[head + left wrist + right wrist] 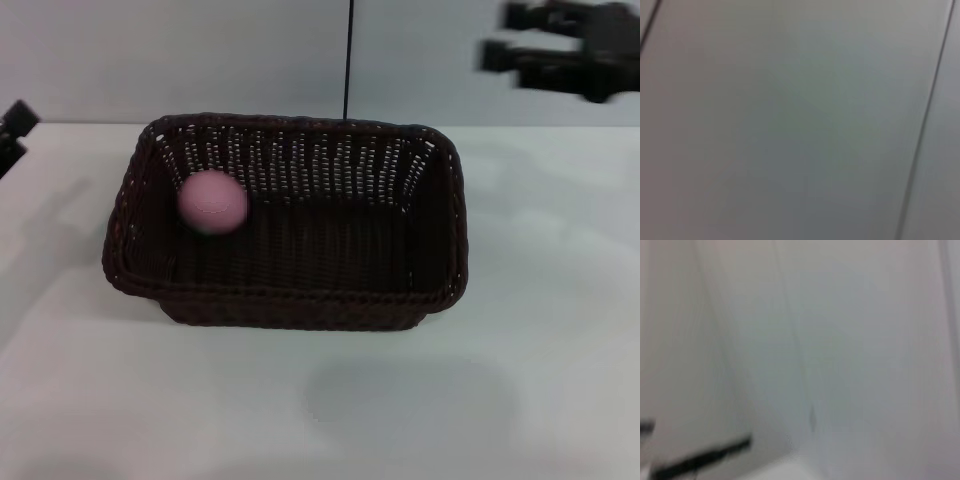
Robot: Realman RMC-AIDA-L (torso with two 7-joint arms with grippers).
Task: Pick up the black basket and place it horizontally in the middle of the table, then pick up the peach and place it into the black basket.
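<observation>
The black basket [290, 225] stands lengthwise across the middle of the white table [540, 300], open side up. The pink peach [212, 202] is inside it, near its left end by the far wall. My right gripper [497, 36] is raised high at the back right, well clear of the basket, with its two fingers apart and nothing between them. My left gripper [14, 130] shows only in part at the far left edge, away from the basket. Both wrist views show only blurred plain surfaces, with no basket or peach.
A thin dark vertical line [348, 60] runs down the wall behind the basket. White tabletop lies in front of the basket and to both sides of it.
</observation>
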